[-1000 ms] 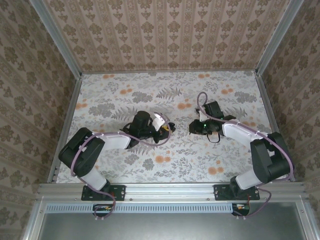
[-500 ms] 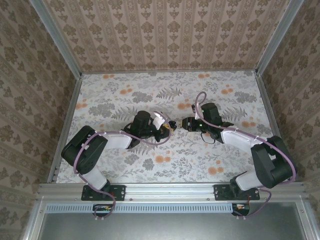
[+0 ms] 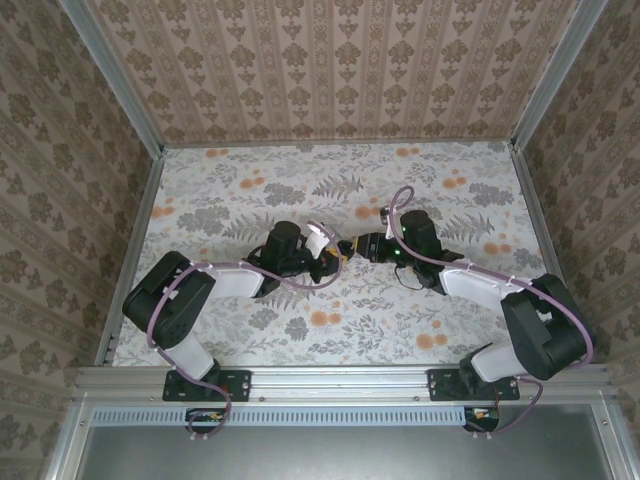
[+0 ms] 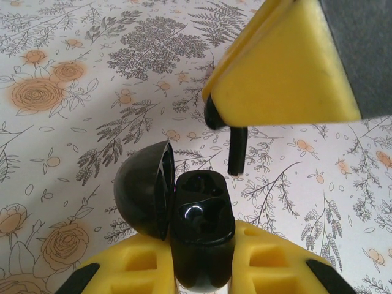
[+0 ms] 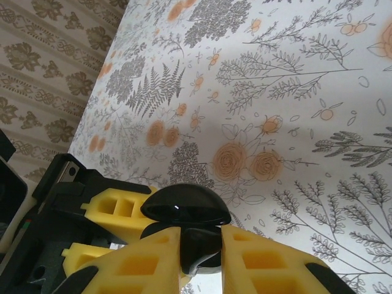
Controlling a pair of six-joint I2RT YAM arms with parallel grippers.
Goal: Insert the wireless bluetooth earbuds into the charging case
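Left arm reaches in to mid-table (image 3: pixel 250 190). Left end effector (image 3: pixel 337 259) is clamped on the case (image 4: pixel 202 239), which sits between its yellow fingers (image 4: pixel 131 266). Through the left wrist camera I read the case as glossy black, held clear of the table. Its domed lid (image 4: pixel 142 193) is swung open to the left.

Just right of the open top hangs one earbud (image 4: pixel 237 147), stem pointing down. The stem tip is close to the case rim, and a sliver of table pattern shows between them. I cannot tell what lies inside the case.

Right end effector (image 3: pixel 356 247) is pinched on the earbud's head and tilts down toward the case. From the right wrist camera I see the lid directly ahead of its fingers. The two end effectors sit nearly tip to tip.
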